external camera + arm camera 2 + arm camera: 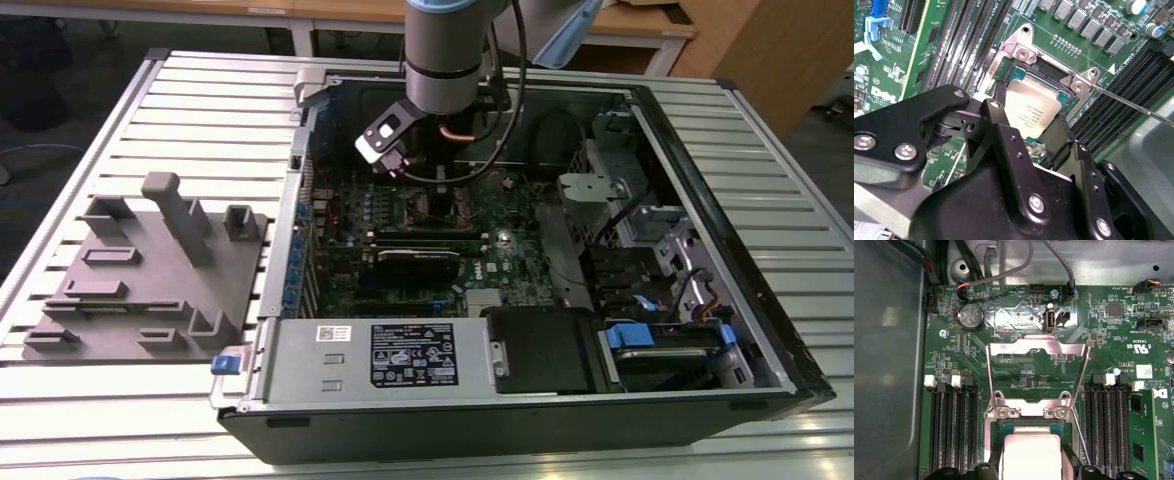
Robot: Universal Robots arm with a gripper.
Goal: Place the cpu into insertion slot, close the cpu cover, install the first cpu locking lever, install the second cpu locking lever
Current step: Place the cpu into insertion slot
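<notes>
While my gripper (1030, 125) pinches the cpu (1034, 110) at the insertion slot (1029, 75), step one looks unfinished | cpu cover (1004, 351) upright, open | locking lever (1126, 102) free, uninstalled.

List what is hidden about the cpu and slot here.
Second wrist view: the gripper covers part of the cpu, so whether it sits fully in the insertion slot is unclear.
First wrist view: the picture edge cuts the cpu off.
Exterior view: the arm blocks the insertion slot.
</notes>
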